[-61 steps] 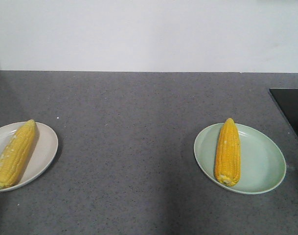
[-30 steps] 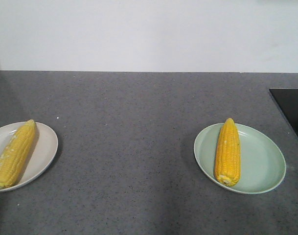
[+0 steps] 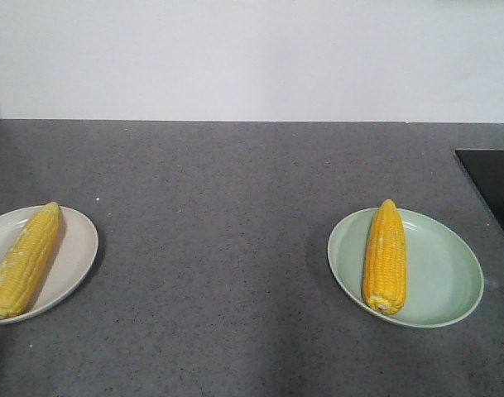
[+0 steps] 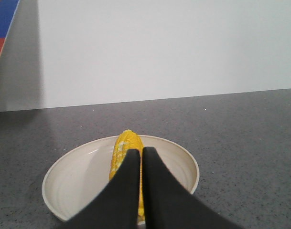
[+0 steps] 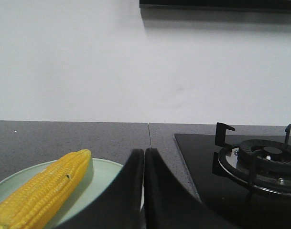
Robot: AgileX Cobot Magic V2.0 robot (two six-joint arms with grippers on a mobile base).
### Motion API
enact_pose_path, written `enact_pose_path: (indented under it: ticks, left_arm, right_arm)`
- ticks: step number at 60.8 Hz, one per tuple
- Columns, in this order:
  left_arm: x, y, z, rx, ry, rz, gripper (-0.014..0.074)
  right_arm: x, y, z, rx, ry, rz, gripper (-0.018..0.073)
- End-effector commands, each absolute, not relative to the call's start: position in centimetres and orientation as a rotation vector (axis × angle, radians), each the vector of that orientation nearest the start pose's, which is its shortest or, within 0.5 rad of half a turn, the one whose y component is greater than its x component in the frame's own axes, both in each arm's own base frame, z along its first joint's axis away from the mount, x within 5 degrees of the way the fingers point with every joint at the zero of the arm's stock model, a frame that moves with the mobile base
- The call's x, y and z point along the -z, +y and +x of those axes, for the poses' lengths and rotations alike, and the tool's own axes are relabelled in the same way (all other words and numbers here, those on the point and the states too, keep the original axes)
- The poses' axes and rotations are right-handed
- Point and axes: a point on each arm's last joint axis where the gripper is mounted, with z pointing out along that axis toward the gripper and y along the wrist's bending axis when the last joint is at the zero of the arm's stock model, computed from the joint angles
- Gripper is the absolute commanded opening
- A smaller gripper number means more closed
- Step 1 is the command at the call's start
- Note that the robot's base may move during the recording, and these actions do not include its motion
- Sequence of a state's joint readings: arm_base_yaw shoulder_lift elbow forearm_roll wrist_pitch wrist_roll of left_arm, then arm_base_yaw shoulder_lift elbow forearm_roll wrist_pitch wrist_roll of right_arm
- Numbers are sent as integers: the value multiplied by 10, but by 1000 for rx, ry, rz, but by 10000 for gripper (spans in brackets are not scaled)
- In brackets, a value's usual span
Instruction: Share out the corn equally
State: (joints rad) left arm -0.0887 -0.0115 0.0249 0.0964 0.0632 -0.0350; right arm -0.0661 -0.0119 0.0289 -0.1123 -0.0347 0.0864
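One yellow corn cob lies on a cream plate at the left edge of the grey counter. A second corn cob lies on a pale green plate at the right. In the left wrist view my left gripper is shut and empty, held level in front of the cream plate with its cob just behind the tips. In the right wrist view my right gripper is shut and empty in front of the green plate, the cob to its left. Neither gripper shows in the front view.
A black glass hob sits at the counter's right edge, with a gas burner and pan support close to my right gripper. A white wall runs behind the counter.
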Motion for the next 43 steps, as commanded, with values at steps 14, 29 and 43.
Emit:
enact_pose_path:
  ticks: [14,29,43]
  left_arm:
    - [-204,-5,55,34,1479,102,-6]
    - [-204,-5,55,34,1479,102,-6]
    - [-204,-5,55,34,1479,102,-6]
  right_arm:
    - [-211,-2,55,79,1390,8,-10]
    - [-211,-2,55,79,1390,8,-10]
    - [-211,-2,55,79,1390,8,-10]
